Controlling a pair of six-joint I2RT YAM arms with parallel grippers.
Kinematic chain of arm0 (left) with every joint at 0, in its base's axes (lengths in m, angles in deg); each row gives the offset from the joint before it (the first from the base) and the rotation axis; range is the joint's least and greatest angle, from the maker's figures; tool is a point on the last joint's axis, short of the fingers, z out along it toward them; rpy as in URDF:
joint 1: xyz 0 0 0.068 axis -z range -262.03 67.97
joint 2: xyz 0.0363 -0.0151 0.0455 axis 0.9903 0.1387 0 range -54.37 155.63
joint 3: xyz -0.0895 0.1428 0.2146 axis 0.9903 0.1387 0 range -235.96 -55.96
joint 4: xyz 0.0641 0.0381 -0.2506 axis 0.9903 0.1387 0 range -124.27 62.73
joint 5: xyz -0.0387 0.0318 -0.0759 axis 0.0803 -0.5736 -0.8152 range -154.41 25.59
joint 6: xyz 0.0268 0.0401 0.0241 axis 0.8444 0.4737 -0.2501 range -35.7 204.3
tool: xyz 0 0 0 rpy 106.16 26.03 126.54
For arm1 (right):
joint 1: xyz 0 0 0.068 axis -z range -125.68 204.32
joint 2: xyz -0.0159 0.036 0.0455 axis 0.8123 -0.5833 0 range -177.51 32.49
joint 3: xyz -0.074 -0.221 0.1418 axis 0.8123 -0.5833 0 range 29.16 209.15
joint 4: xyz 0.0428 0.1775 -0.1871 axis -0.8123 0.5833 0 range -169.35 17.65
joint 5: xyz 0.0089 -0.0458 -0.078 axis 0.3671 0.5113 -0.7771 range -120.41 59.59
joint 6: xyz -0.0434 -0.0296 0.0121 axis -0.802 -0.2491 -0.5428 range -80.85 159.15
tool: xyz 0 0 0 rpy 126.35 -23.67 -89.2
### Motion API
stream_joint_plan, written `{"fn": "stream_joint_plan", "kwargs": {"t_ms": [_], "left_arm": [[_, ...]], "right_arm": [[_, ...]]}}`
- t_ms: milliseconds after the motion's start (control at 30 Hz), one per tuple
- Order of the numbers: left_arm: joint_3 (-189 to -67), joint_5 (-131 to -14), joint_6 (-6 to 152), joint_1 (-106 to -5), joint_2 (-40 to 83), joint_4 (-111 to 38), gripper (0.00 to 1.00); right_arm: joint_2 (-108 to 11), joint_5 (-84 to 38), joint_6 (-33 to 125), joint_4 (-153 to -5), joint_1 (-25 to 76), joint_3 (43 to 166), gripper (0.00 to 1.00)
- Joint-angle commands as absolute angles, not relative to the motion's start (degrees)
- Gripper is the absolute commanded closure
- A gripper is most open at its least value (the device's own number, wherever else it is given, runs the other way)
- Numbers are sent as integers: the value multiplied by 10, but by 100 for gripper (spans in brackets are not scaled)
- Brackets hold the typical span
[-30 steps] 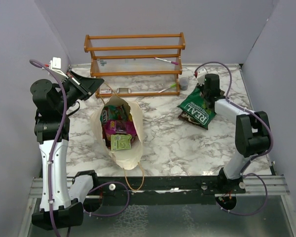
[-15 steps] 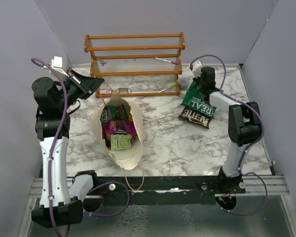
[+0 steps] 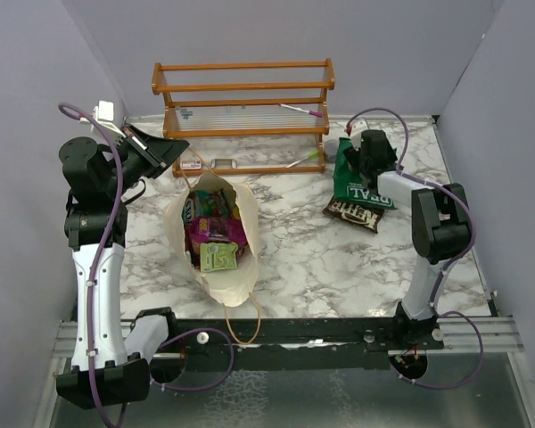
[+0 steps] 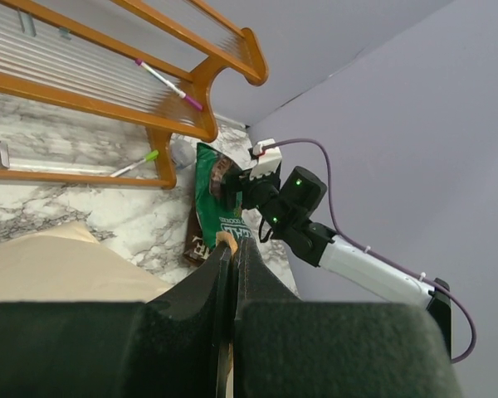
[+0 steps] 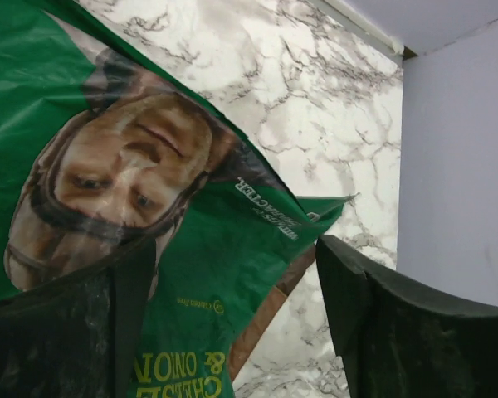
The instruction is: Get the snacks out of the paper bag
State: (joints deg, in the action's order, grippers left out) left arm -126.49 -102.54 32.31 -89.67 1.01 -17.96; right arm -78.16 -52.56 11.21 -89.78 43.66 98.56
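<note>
Near one bag (image 3: 229, 283), two snacks, green packet (image 3: 361, 190) atop brown packet (image 3: 348, 212), right jaws spread, left jaws closed.

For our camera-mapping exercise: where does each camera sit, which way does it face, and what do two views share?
Top external: high behind the bases, looking down at paper bag, both arms.
Left wrist: behind the shut left gripper, facing the rack and right arm.
Right wrist: close over the green packet, its open right gripper framing it.
Shared: all three show that green packet.
</note>
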Motion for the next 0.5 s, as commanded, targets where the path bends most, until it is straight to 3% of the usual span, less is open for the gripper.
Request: {"fn": "stream_joint_plan", "kwargs": {"t_ms": [0, 167, 333, 467], "left_arm": [[-1267, -1040, 313, -896, 5, -212, 100], [-1251, -1046, 309, -896, -2, -219, 100], [-1237, -1046, 310, -896, -13, -220, 100], [-1237, -1049, 318, -896, -14, -211, 100]], "right_arm": [[-711, -573, 193, -885, 439, 977, 18], [-625, -529, 316, -794, 439, 984, 15], [-509, -281, 413, -837, 437, 874, 12], [-440, -185, 482, -871, 436, 793, 11]]}}
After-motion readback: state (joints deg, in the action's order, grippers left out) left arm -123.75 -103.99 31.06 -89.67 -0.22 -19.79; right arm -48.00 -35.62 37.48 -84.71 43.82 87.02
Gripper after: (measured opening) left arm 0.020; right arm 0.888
